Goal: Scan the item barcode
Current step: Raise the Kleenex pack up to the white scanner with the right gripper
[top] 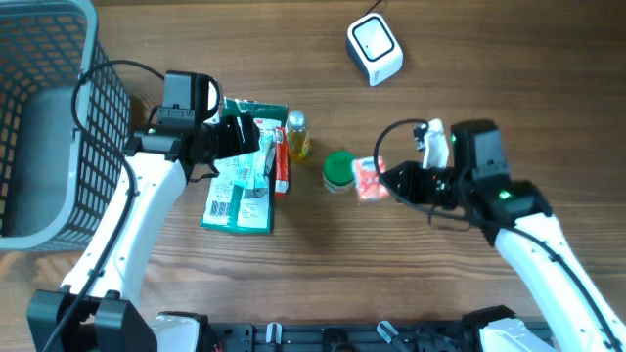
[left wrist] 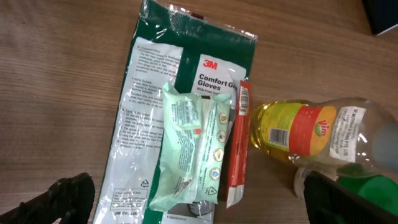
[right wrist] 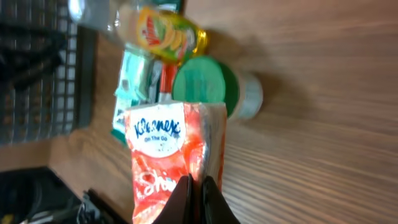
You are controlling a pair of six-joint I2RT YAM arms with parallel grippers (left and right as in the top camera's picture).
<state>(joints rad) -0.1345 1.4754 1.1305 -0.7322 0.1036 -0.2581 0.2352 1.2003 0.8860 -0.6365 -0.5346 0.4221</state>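
my right gripper (right wrist: 196, 186) is pinched shut on the kleenex pack (right wrist: 163, 140), near the green-lid jar (right wrist: 205, 84). left gripper (top: 250, 139) hangs wide open over the gloves (left wrist: 149, 81).

A grey mesh basket (top: 98, 127) sits at the far left of the wooden table (top: 489, 98). Left of centre a green 3M Comfort Gloves pack (left wrist: 149, 81) lies flat, with a pale green wipes pack (left wrist: 189, 149) lying on top of it. A slim red packet (left wrist: 237, 143) lies along the gloves pack's right edge, touching it. Just right of that, a clear bottle of yellow liquid (left wrist: 298, 130) with a red and green label stands upright. A green-lidded jar (top: 338, 171) stands near the bottle, to its right and slightly nearer.
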